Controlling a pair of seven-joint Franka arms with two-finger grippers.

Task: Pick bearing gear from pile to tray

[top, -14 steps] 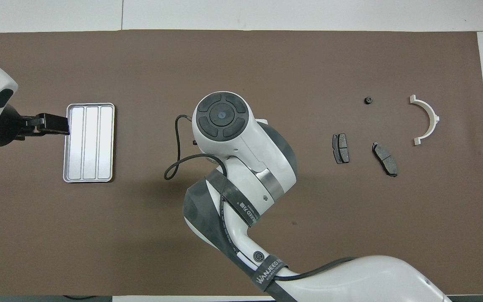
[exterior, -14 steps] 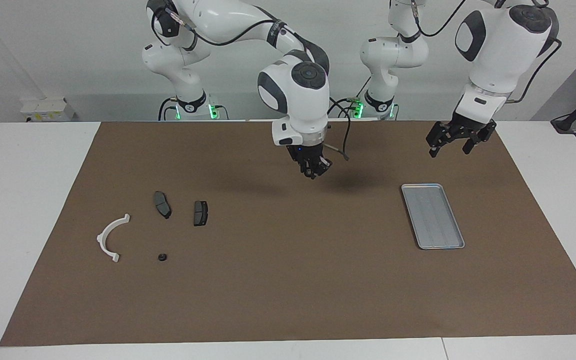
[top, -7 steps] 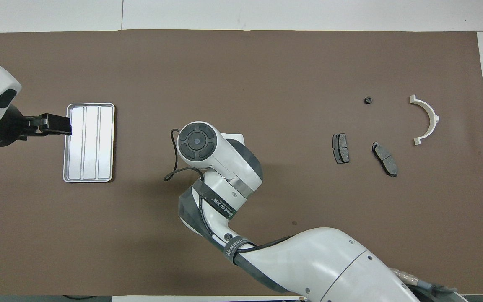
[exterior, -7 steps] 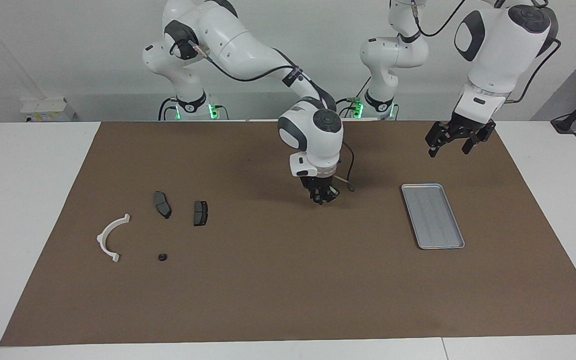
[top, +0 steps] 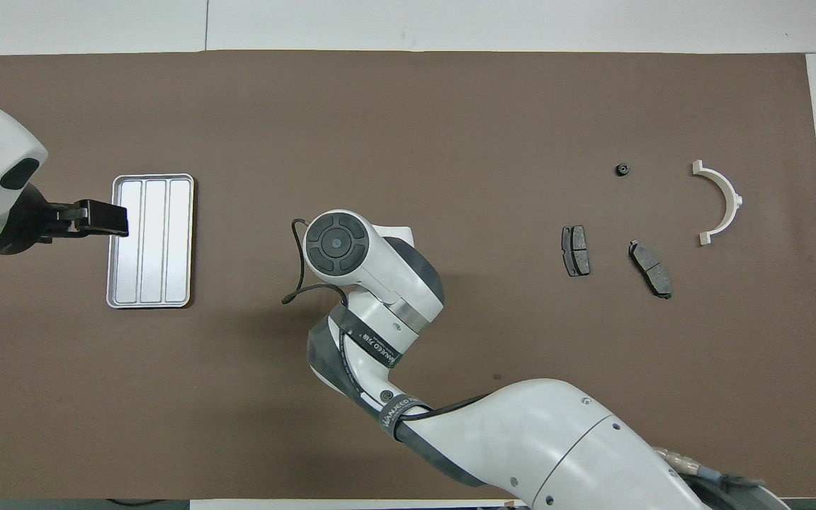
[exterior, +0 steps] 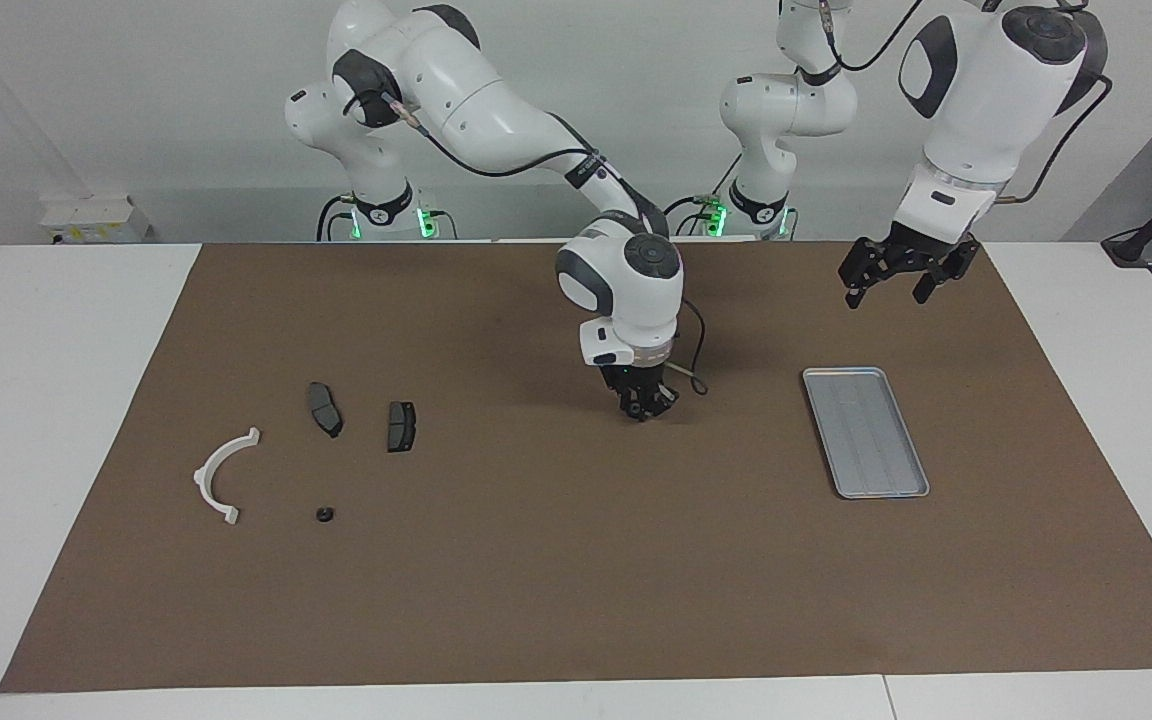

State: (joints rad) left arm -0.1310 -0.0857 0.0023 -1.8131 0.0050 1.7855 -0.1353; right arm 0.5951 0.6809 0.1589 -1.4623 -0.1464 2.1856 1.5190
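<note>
The right pincer (exterior: 644, 408) hangs low over bare counter (exterior: 536, 560) midway between the pile (exterior: 324, 515) and the tray (exterior: 866, 430), its grip unreadable, while the left pincer (exterior: 894, 274), spread wide, waits near the tray.

You see a silver-grey tray (exterior: 866, 431) with faint lengthwise ridges on a brown mat (exterior: 576, 560), a white arc (exterior: 221, 475), two dark grey plates (exterior: 324, 408) and a black ring (exterior: 323, 515).
</note>
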